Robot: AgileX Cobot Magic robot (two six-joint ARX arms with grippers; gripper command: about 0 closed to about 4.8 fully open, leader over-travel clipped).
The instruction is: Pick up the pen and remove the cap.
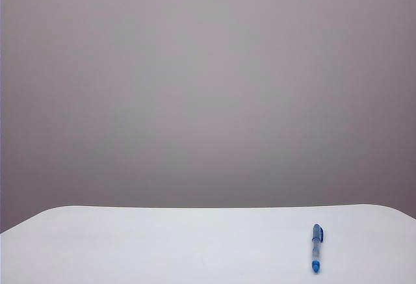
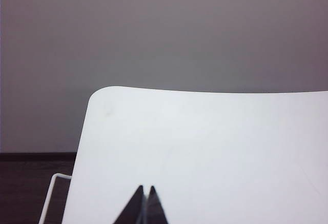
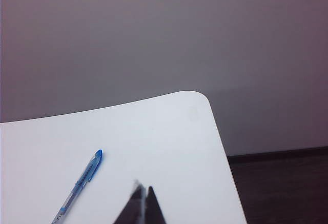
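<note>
1. The task is at its very start: the pen (image 1: 316, 248) lies flat on the white table (image 1: 162, 245), untouched, with the cap (image 1: 317, 233) still seated on its far end.
2. The right gripper (image 3: 143, 193) hangs above the table with its dark fingertips pressed together and nothing between them. The pen lies near it, off to one side and slightly ahead of the tips, clear of contact.
3. From the right wrist, the pen (image 3: 79, 185) runs at a slant to the line of the fingers, its capped end (image 3: 94, 163) pointing away toward the table's far edge.
4. The left gripper (image 2: 145, 193) is likewise closed tight and empty, over a bare stretch of table near the rounded far corner; no pen shows anywhere around it.
5. Neither arm shows in the exterior view.
6. Judging by the layout, the step in hand is the reach for the pen, and the right gripper is the closer one.
7. The next move probably calls for parting those jaws, turning the wrist so the fingers straddle the barrel crosswise, and coming down on the clear barrel rather than the cap, leaving the cap free for the left gripper.
</note>
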